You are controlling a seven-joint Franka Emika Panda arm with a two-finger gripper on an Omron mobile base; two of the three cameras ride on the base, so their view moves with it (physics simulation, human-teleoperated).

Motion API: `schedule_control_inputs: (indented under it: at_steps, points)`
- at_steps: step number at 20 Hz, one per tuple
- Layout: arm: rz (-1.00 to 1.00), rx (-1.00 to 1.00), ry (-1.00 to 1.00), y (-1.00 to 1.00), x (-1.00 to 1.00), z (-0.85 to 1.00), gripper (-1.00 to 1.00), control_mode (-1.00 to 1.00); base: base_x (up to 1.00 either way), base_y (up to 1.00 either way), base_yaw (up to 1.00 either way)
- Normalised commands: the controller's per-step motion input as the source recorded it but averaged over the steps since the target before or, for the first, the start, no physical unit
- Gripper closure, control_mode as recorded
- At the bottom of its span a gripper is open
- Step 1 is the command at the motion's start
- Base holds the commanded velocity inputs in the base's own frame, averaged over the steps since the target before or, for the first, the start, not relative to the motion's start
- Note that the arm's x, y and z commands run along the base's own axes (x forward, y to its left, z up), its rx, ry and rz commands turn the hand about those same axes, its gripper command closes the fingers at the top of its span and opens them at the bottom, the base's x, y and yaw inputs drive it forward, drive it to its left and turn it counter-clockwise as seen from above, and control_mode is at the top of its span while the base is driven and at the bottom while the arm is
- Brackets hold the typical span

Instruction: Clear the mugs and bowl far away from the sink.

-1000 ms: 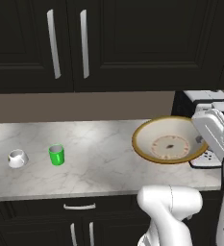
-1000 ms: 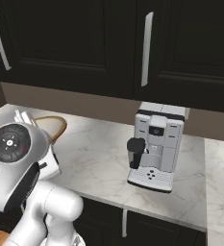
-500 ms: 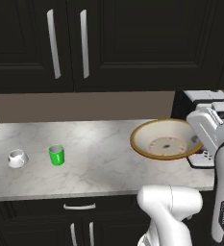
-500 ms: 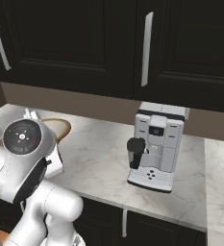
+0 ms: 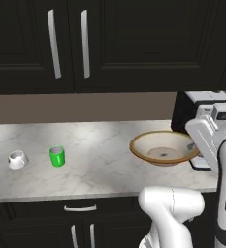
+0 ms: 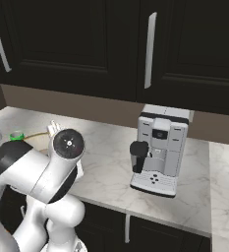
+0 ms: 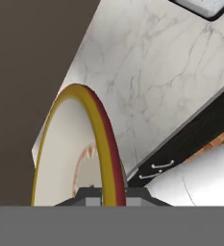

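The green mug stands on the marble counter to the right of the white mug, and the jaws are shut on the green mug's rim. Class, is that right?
Not quite. The green mug does stand on the marble counter to the right of the white mug, but the jaws are shut on the bowl's rim, not the mug's. The hand view shows the rim running between the fingertips.

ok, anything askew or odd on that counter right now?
Only the bowl: it is held in the air above the counter near the coffee machine, its right rim pinched in the shut gripper. The green mug and white mug stand upright on the marble counter. No spills or damage.
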Motion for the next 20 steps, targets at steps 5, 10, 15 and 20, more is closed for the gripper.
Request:
schedule_control_inputs:
  at_steps: [5,10,15,20]
  points:
    - [0.00,0.03,-0.17,0.31,0.40,-0.91,1.00,-1.00,0.00,0.00,0.00]
    - [0.00,0.00,-0.18,0.50,0.41,-0.72,1.00,-1.00,0.00,0.00,0.00]
    - [0.00,0.00,-0.14,0.48,0.45,-0.60,1.00,-1.00,0.00,0.00,0.00]
    - [0.00,0.00,-0.09,0.41,0.51,-0.51,1.00,-1.00,0.00,0.00,0.00]
